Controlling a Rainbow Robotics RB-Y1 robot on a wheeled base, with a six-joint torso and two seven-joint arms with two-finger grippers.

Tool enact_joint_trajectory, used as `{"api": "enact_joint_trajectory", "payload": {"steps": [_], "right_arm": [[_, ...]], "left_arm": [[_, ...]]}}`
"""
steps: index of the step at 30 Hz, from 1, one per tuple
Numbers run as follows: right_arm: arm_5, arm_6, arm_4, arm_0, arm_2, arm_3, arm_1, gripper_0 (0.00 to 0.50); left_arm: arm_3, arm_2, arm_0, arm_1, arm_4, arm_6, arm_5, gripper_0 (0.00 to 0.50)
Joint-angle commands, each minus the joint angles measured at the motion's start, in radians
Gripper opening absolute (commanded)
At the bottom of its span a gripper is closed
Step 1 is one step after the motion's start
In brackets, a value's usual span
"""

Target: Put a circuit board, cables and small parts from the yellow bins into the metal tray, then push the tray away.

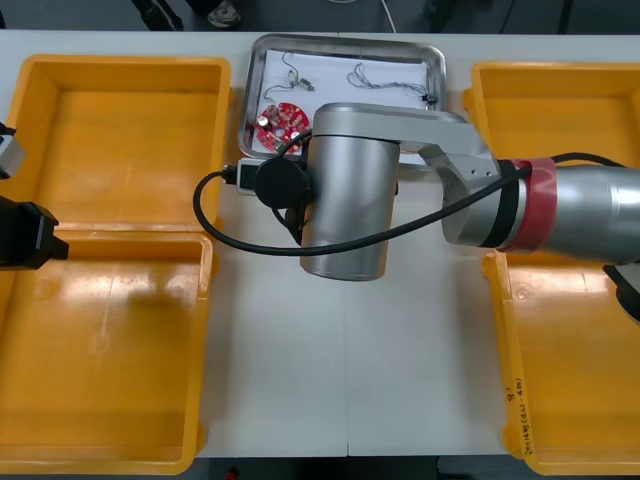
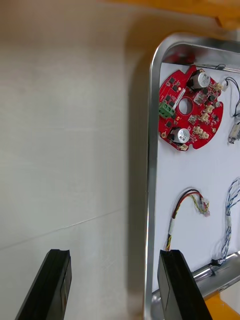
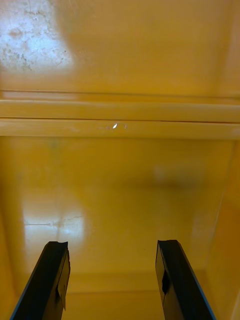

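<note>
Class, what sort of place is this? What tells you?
Probably an electronics kitting bench: yellow bins flank a metal tray holding a red circuit board and cables, right gripper at its rim.

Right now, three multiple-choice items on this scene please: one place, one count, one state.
1. Where is the circuit board?
A. on the bare table
B. in the metal tray
C. clamped in a gripper

2. How many circuit boards are in the tray?
A. one
B. two
C. three

3. How is the right gripper?
A. shut on a cable
B. shut on nothing
C. open

Key: 1 B, the red board lies on the tray's white inside. 2 A, a single red disc shows there. 3 C, its fingers stand apart with nothing between them. The left gripper hangs open above a yellow bin.
</note>
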Motion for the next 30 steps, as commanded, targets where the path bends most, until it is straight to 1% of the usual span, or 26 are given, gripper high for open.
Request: {"api": "enact_joint_trajectory", "payload": {"steps": [1, 9, 15, 19, 22, 25, 30], "right_arm": [[0.073, 0.011, -0.004, 0.113, -0.158, -0.134, -0.023, 0.500], [0.254, -0.014, -0.004, 0.249, -0.300, -0.328, -0.023, 0.500], [0.358, -0.033, -0.004, 0.340, -0.403, -0.423, -0.022, 0.500], [0.454, -0.063, -0.004, 0.435, -0.524, -0.510, -0.016, 0.500], [0.454, -0.112, -0.006, 0.479, -0.583, -0.553, -0.016, 0.500], [0.454, -0.185, -0.006, 0.545, -0.658, -0.610, -0.016, 0.500], [0.454, -0.274, -0.023, 0.646, -0.784, -0.642, -0.016, 0.500]], "left_arm": [[-0.028, 0.028, 0.011, 0.043, 0.008, -0.072, 0.006, 0.500], [-0.028, 0.028, 0.011, 0.043, 0.008, -0.072, 0.006, 0.500], [-0.028, 0.028, 0.011, 0.043, 0.008, -0.072, 0.006, 0.500], [-0.028, 0.028, 0.011, 0.043, 0.008, -0.072, 0.006, 0.500], [-0.028, 0.028, 0.011, 0.043, 0.008, -0.072, 0.006, 0.500], [-0.028, 0.028, 0.011, 0.043, 0.008, -0.072, 0.006, 0.500], [-0.028, 0.028, 0.011, 0.043, 0.008, -0.072, 0.006, 0.500]]}}
